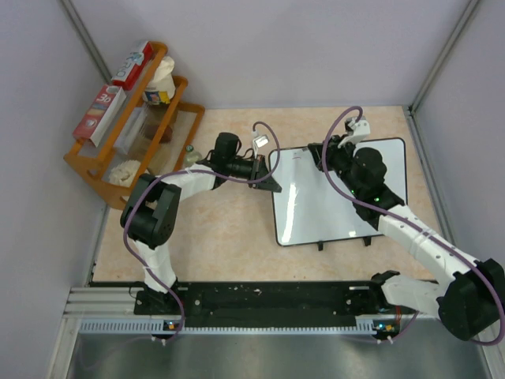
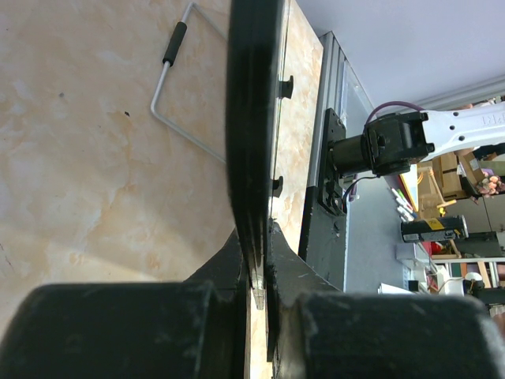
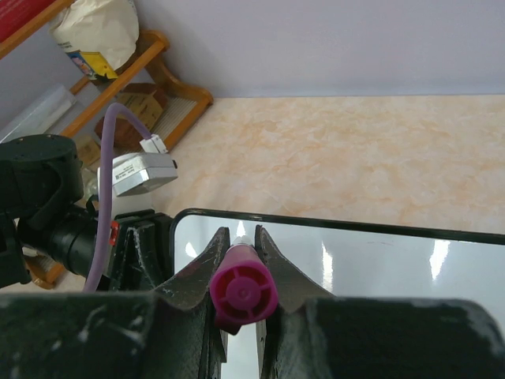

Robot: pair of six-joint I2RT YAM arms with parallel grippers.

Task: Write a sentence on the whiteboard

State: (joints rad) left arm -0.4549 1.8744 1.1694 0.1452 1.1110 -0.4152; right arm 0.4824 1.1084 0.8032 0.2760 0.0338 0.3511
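Glossy white, black-framed whiteboard (image 1: pixel 316 209) stands tilted on the beige marbled table (image 1: pixel 225 237), right of centre. Left gripper (image 1: pixel 273 180) comes in from the side and is clamped tight on the board's left edge, near its far corner, with the frame pinched between both fingers. Right gripper (image 3: pixel 242 237) sits over the far part of the board, closed around a magenta marker (image 3: pixel 243 290) whose tip points at the white surface. Whether the tip touches the board: cannot tell.
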